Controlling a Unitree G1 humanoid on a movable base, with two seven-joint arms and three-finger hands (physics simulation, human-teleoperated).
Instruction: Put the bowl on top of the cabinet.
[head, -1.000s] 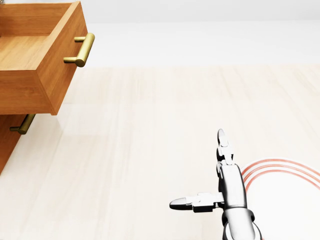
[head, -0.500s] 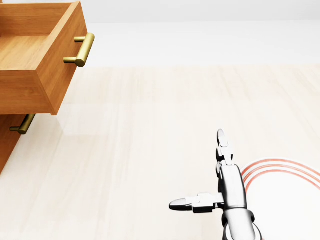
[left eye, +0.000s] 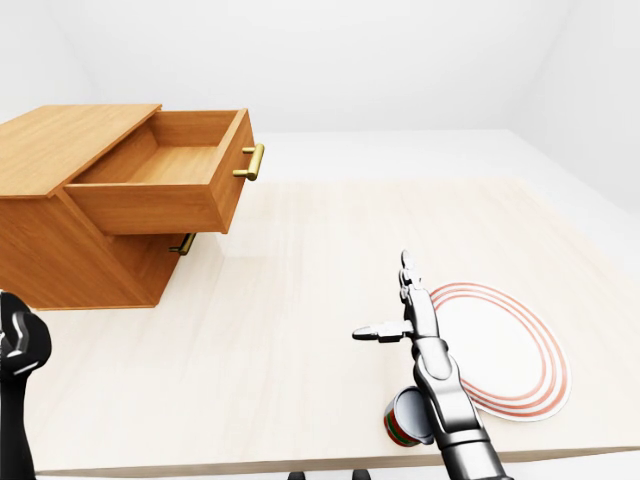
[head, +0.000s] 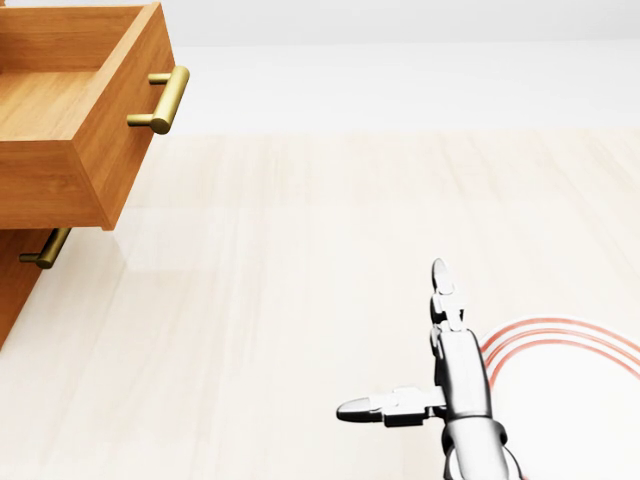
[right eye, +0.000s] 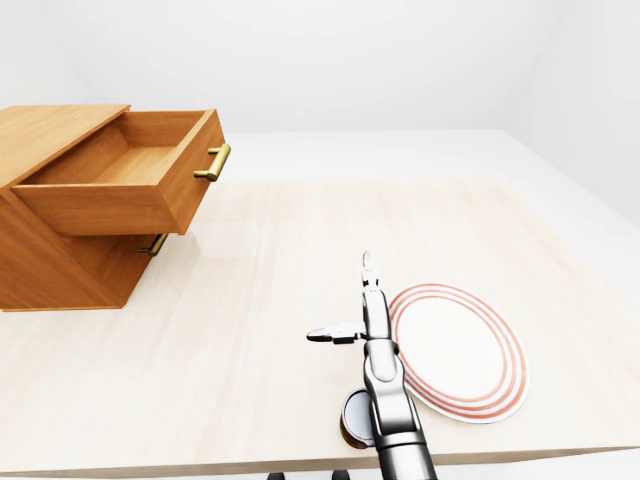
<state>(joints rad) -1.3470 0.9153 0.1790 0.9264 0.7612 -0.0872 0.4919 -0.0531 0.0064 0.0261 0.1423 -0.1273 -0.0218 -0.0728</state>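
Near edge of table (left eye: 290, 330): small red/green can (left eye: 402, 420), partly hidden behind the right forearm. Right hand (left eye: 417, 322) is empty, fingers spread, thumb out to view-left, just left of the bowl (left eye: 505, 352), a shallow white dish with red rings. Left hand (left eye: 20, 342) is low at the left-eye view's left edge; can't tell its finger state. Further up-left is the cabinet (left eye: 60, 145), well apart from the bowl, its top bare, with the top drawer (left eye: 160, 205) pulled out.
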